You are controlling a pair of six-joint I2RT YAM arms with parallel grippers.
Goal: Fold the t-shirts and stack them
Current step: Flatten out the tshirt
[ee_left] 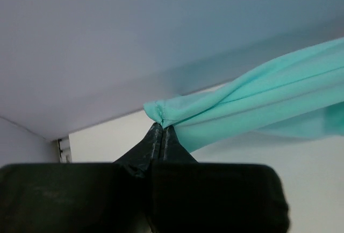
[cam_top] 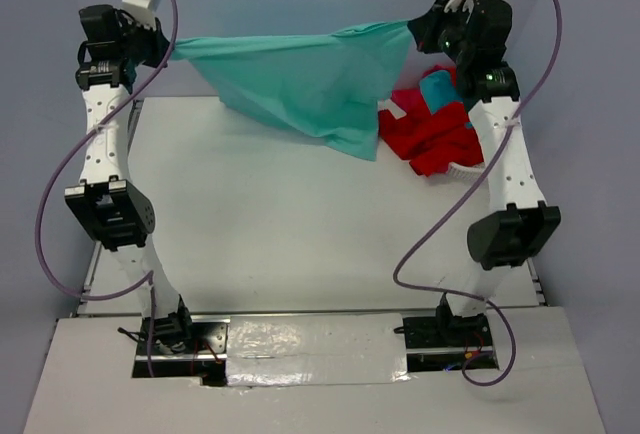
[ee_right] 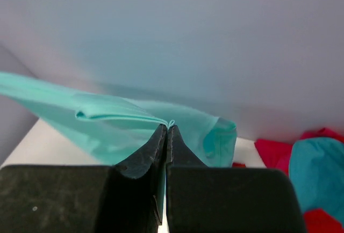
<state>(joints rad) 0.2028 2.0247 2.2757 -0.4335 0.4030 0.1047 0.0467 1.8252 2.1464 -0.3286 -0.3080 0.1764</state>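
A teal t-shirt (cam_top: 305,79) hangs stretched in the air between both arms, above the far part of the table. My left gripper (cam_top: 170,51) is shut on its left corner, the pinched cloth (ee_left: 161,114) bunching just past the fingertips of the gripper (ee_left: 162,127). My right gripper (cam_top: 412,26) is shut on the shirt's right edge; a thin hem (ee_right: 171,123) pokes out of the closed tips of the gripper (ee_right: 167,128). The shirt's loose lower part sags toward the table. More t-shirts, red (cam_top: 432,134) with a teal one (cam_top: 438,88) on top, lie heaped at the back right.
The white table (cam_top: 290,224) stretches between the two arm bases. A white basket edge (cam_top: 466,168) peeks from under the red heap by the right arm. Purple cables loop beside both arms. A grey wall stands behind the table.
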